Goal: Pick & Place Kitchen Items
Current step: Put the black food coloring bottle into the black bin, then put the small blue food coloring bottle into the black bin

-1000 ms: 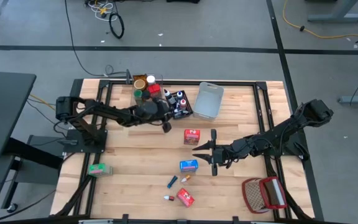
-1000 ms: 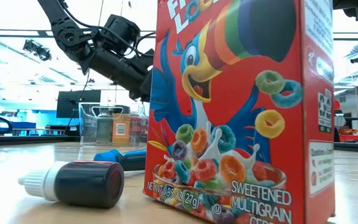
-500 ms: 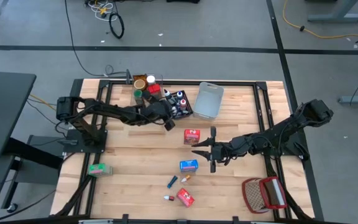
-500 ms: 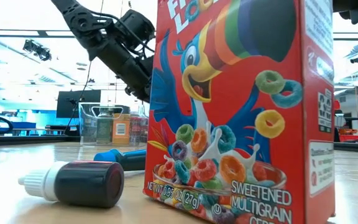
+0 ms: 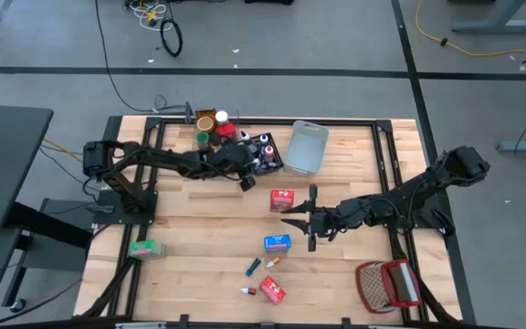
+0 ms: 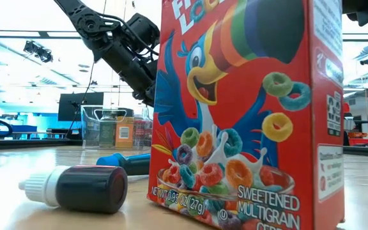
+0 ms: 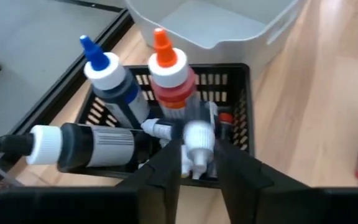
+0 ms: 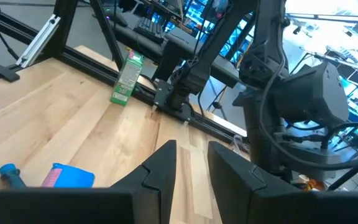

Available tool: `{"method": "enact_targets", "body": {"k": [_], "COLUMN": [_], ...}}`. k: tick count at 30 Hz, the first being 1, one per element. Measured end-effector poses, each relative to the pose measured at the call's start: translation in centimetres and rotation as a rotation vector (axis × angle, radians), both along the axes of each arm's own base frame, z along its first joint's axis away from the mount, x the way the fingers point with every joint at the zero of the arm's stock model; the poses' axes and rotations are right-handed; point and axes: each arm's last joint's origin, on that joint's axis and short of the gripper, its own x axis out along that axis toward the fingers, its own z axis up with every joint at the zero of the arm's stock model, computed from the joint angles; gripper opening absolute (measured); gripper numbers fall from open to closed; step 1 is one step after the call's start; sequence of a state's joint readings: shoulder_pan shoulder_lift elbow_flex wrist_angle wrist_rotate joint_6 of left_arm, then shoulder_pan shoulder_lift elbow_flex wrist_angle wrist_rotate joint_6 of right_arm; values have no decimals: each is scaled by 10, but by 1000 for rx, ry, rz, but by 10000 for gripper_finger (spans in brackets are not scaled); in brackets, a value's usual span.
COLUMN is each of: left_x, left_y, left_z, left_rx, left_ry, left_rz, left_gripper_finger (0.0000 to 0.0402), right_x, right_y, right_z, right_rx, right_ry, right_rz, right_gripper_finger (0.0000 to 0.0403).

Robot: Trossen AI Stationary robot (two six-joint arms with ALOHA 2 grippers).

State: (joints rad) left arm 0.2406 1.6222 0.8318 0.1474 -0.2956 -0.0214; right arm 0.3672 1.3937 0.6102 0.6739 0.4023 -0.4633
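Note:
Over the near left corner of the black bin [image 5: 265, 153] my left gripper [image 7: 197, 160] slants down, its fingers a little apart. A small white-capped tube [image 7: 199, 134] lies in the bin right at the fingertips, beside blue-tipped [image 7: 114, 78], orange-tipped [image 7: 169, 74] and black-tipped [image 7: 73, 146] bottles. My right gripper [image 5: 290, 222] hovers mid-table, pointing toward the table's left edge between a red box [image 5: 283, 199] and a blue box [image 5: 278, 242]; its fingers [image 8: 163, 165] stand slightly apart with nothing between them. My left gripper has the small tube's near end [image 7: 193, 165] in the gap between its fingertips. Whether the fingers touch it, I cannot tell. The tube rests in the black bin among the bottles.
A grey-blue bin [image 5: 307, 148] stands right of the black bin, a clear bin of jars [image 5: 215, 128] left of it. A green box [image 5: 142, 248] lies near the left edge. Small tubes [image 5: 254, 266] and a red cereal box [image 5: 273, 291] sit near the front; a wire basket [image 5: 389, 284] at front right.
My left gripper has tipped down from a flatter slant to a steeper one, and its wrist has gone toward the table's right and far side, closer over the black bin.

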Motion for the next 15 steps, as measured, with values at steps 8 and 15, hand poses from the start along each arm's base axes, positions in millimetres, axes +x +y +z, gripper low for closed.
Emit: {"method": "enact_targets", "body": {"k": [8, 15], "left_x": [-3, -3], "left_y": [10, -4], "left_z": [0, 22], "left_rx": [-18, 56], "left_ry": [-15, -81], "left_rz": [46, -29], "left_gripper_finger": [171, 180], "right_x": [0, 0], "right_y": [0, 0], "right_z": [0, 1], "right_rx": [-31, -13], "right_ry": [1, -5], "right_rz": [3, 2], "right_gripper_finger": [102, 102]}}
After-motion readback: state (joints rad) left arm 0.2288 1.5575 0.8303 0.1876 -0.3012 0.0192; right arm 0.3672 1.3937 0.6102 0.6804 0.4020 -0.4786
